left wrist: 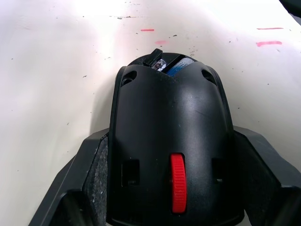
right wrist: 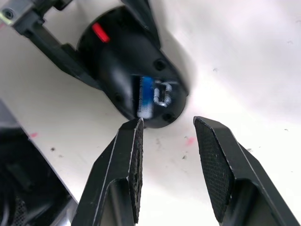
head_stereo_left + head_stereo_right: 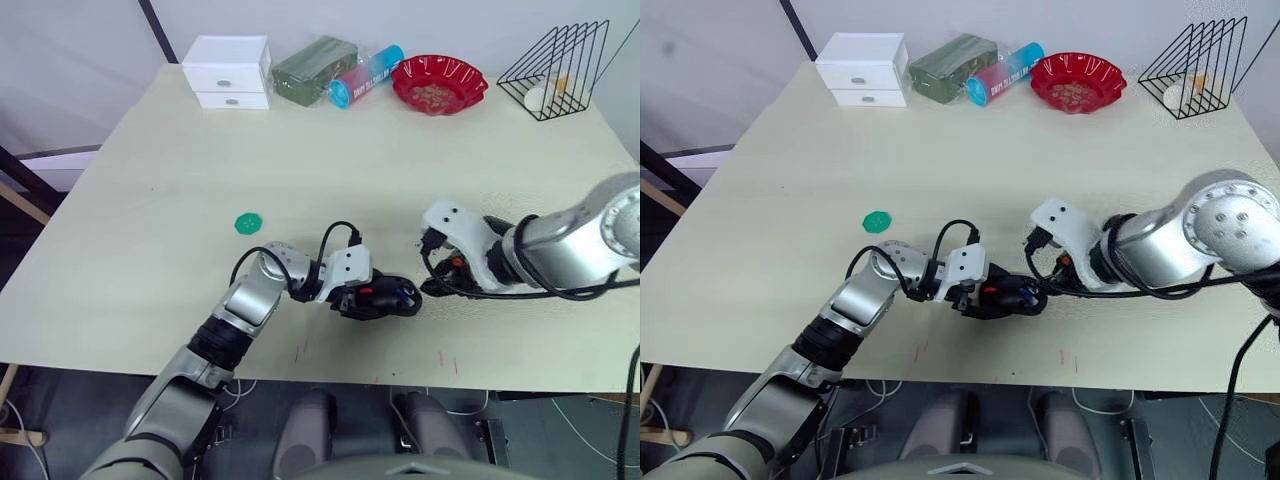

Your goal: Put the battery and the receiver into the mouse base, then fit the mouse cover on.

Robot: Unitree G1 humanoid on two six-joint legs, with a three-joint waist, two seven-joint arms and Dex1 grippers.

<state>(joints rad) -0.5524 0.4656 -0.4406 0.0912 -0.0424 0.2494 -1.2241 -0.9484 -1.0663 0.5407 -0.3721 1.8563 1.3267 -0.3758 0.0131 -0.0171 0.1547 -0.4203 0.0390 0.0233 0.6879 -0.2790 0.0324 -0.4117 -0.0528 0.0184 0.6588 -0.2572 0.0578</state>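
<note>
My left gripper (image 3: 362,296) is shut on the mouse base (image 1: 171,141), a black oval shell with a red scroll wheel, and holds it near the table's front edge. The battery (image 2: 147,95) lies in the open bay at the base's far end, its blue end showing. A small black tab with a metal tip (image 1: 154,57) sticks up at the bay's rim; I cannot tell whether it is the receiver. My right gripper (image 2: 169,121) is open and empty, its fingers (image 2: 126,160) just off that end of the base. The mouse cover is mostly hidden behind my right gripper.
A flat green disc (image 3: 248,222) lies left of the arms. Along the far edge stand a white drawer box (image 3: 228,70), a green pack (image 3: 315,68), a blue-capped bottle (image 3: 368,74), a red bowl (image 3: 438,82) and a wire rack (image 3: 555,68). The table's front edge (image 3: 330,372) is close.
</note>
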